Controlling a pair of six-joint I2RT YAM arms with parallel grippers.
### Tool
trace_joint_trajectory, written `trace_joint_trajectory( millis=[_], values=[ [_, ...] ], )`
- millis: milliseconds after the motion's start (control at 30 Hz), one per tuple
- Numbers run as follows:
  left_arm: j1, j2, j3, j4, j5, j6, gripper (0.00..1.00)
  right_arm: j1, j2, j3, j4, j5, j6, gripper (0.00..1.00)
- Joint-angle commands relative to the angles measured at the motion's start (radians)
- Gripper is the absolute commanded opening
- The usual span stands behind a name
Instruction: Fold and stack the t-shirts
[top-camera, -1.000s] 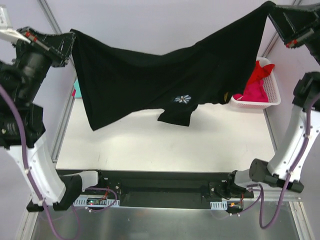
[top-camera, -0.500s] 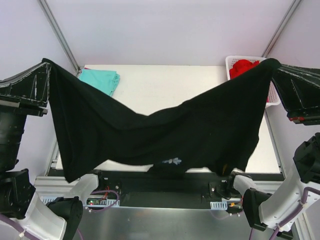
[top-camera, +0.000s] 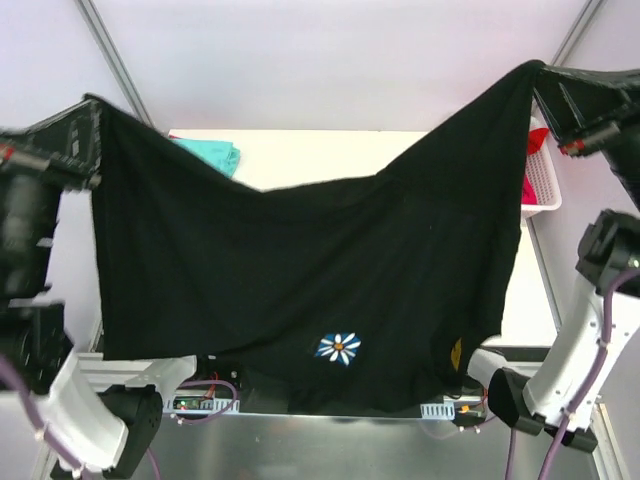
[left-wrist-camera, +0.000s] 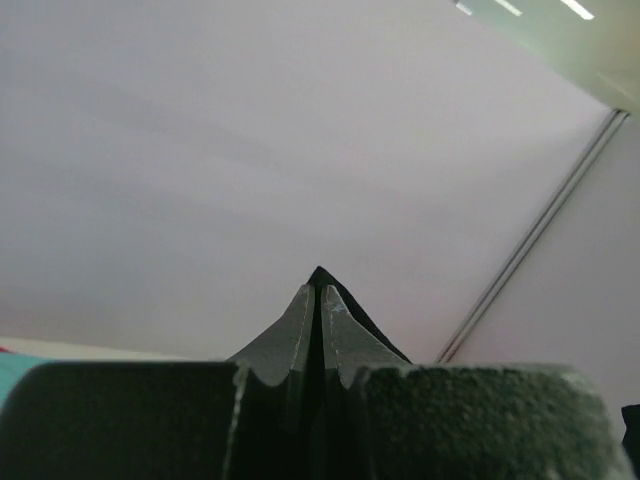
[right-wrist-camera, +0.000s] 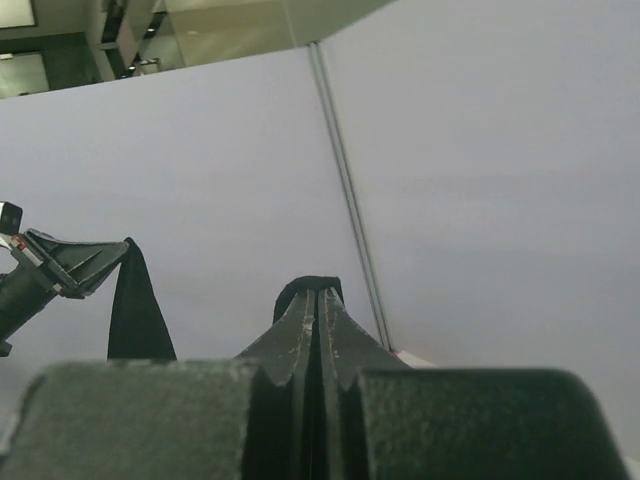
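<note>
Jaws closed tight on both arms, each pinching an upper corner of the large black t-shirt (top-camera: 300, 260), which hangs spread between them like a curtain above the table (top-camera: 330, 150). The left gripper (top-camera: 92, 108) holds its corner high at the left of the overhead view. The right gripper (top-camera: 540, 72) holds the other corner higher at the far right, and the top edge sags in the middle. In each wrist view, a fold of black cloth pokes out between fingertips that meet with no gap. The shirt's white-and-blue flower print (top-camera: 339, 348) faces the overhead camera low on the cloth, with a small yellow mark (top-camera: 455, 352) to its right. The lower hem hangs across the arms' bases at the table's near edge. Behind the cloth, a teal t-shirt (top-camera: 212, 153) lies at the table's far left corner, partly hidden. At far right, the white slotted basket (top-camera: 546, 190) shows red cloth (top-camera: 536, 140) and pink cloth (top-camera: 526, 187) beside the black shirt's edge.
</note>
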Motion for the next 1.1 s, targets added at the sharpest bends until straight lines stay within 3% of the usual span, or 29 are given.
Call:
trace_joint_trajectory(
  millis=[0,133,233,267,367,400,500,733,900,1000,1067],
  values=[
    [-0.004,0.184,-0.150,0.012,0.059,0.000,0.00,-0.005,0.078,-0.100,-0.044,0.010,-0.096,0.00],
    [-0.004,0.270,-0.271,0.140,0.101,-0.023,0.00,-0.004,0.187,-0.155,0.010,0.031,-0.128,0.01],
    [-0.001,0.432,-0.161,0.174,0.124,-0.023,0.00,-0.005,0.350,-0.083,0.088,0.036,-0.085,0.00],
    [0.002,0.545,-0.041,0.174,0.157,-0.025,0.00,-0.005,0.397,-0.050,0.112,0.039,-0.037,0.00],
    [0.013,0.768,0.241,0.161,0.199,-0.058,0.00,-0.001,0.634,0.178,0.195,0.054,0.091,0.00],
    [0.017,0.814,0.302,0.164,0.230,-0.102,0.00,0.002,0.690,0.339,0.212,0.063,0.120,0.00],
    [0.037,0.913,0.398,0.206,0.280,-0.167,0.00,0.002,0.871,0.579,0.232,0.111,0.221,0.00],
    [0.037,0.781,0.227,0.375,0.353,-0.186,0.00,0.019,0.761,0.339,0.458,0.090,0.292,0.00],
    [0.037,0.631,0.168,0.388,0.346,-0.146,0.00,0.037,0.703,0.398,0.473,0.062,0.317,0.01],
    [0.037,0.493,0.024,0.397,0.350,-0.129,0.00,0.037,0.619,0.316,0.501,0.012,0.343,0.00],
    [0.037,0.366,-0.157,0.418,0.334,-0.109,0.00,0.036,0.502,0.139,0.554,-0.039,0.358,0.00]
  ],
)
